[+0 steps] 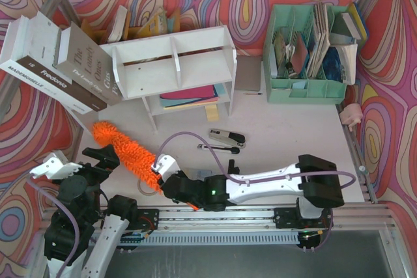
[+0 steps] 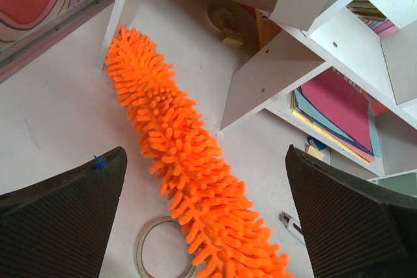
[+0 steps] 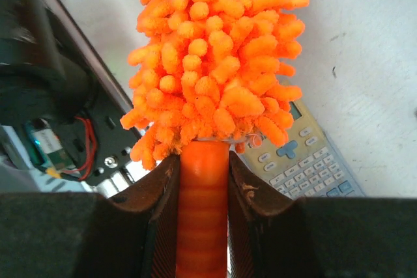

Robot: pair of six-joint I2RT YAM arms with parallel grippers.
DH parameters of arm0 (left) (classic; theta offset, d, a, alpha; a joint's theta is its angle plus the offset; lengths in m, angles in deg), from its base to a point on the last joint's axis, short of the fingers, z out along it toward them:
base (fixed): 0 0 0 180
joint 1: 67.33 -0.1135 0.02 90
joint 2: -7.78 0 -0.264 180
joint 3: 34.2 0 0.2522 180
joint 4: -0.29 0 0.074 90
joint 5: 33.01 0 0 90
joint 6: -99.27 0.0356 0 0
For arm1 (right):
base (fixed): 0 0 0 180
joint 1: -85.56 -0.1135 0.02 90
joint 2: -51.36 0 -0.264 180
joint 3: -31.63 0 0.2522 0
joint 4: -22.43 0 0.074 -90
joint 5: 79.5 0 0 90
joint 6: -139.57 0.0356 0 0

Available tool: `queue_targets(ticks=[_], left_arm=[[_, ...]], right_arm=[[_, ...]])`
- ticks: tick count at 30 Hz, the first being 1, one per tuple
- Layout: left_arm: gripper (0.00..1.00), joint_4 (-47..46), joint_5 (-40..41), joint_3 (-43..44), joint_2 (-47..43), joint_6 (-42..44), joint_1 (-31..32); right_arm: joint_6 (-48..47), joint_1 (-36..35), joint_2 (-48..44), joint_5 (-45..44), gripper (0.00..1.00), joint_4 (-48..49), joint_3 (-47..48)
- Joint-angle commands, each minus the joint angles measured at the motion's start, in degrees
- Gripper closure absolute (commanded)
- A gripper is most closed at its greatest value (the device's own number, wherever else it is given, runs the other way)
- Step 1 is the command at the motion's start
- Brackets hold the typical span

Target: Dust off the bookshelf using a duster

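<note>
The orange fluffy duster [image 1: 127,151] slants across the near left of the table, its tip pointing toward the left foot of the white bookshelf [image 1: 172,63]. My right gripper [image 1: 163,174] is shut on the duster's ribbed orange handle [image 3: 202,213], just below the fluff [image 3: 215,50]. My left gripper [image 1: 98,159] hovers open beside the duster's tip. In the left wrist view the duster [image 2: 189,161] passes between the wide-apart fingers [image 2: 65,213] without touching them. The bookshelf [image 2: 273,73] holds coloured folders [image 2: 339,102] on its lower tier.
Large books [image 1: 52,63] lean at the back left. A mint-green file organizer [image 1: 306,50] stands at the back right. A stapler [image 1: 227,137] and a pen [image 1: 218,149] lie mid-table. A tape ring [image 2: 159,252] and a calculator [image 3: 306,161] lie under the duster.
</note>
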Motion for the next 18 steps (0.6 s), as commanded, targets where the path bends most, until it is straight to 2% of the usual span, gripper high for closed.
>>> queue_targets(ticks=[1,8,18], left_arm=[[0.01,0.1,0.8,-0.1,-0.2,-0.4,-0.4],[0.01,0.1,0.8,-0.1,-0.2,-0.4,-0.4],[0.01,0.0,0.6,-0.1,-0.3,-0.4,-0.4]], right_arm=[[-3.5,-1.6,-6.7,-3.9,1.00,10.3,1.7],[-0.7,-1.6,-8.5,-9.1,1.00,9.6,2.7],[9.3,-1.6,-17.0,-23.0,1.00,7.3,-7.2]])
